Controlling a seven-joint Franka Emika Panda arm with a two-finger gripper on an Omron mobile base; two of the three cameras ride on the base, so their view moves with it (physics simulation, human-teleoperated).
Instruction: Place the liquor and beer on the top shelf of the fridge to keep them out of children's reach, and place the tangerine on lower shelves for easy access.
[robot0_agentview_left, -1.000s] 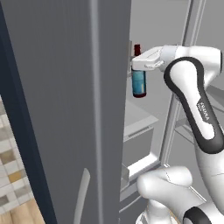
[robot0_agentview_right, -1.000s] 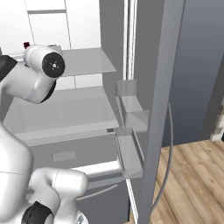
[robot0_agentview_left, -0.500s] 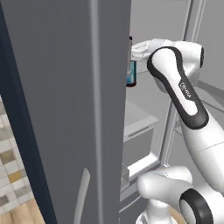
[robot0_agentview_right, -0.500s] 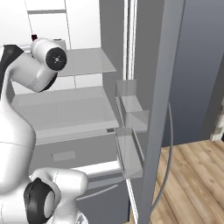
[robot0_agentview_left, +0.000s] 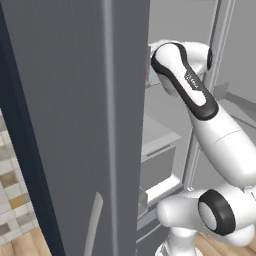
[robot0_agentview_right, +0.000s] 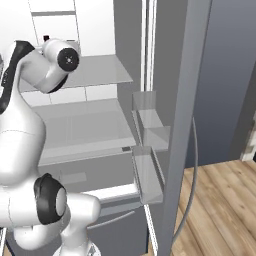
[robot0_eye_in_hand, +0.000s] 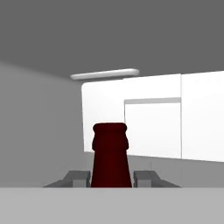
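- The pincer (robot0_eye_in_hand: 111, 178) is clenched on a bottle (robot0_eye_in_hand: 110, 155); in the hand view its dark red cap and neck are rising between the two finger tips (robot0_eye_in_hand: 78, 177).
- Judging by that red cap, the held bottle is reading as the liquor; its label is hidden, so this is a judgement.
- The arm (robot0_agentview_left: 186, 85) is reaching deep into the open fridge (robot0_agentview_right: 175, 100), with the hand up at the height of the top shelf (robot0_agentview_right: 100, 72).
- The hand view is looking into the fridge's upper compartment, at the pale rear wall (robot0_eye_in_hand: 153, 118) and a light bar (robot0_eye_in_hand: 105, 74) under the ceiling.
- The step in hand appears to be setting the bottle on the top shelf.
- To do it well, the operator should be keeping the bottle upright and carrying it well inboard of the shelf's front edge.
- The base should be resting flat on the shelf before the pincer is released; whether it is touching cannot be told.
- Withdrawal should be running straight back, avoiding a knock on the neck.
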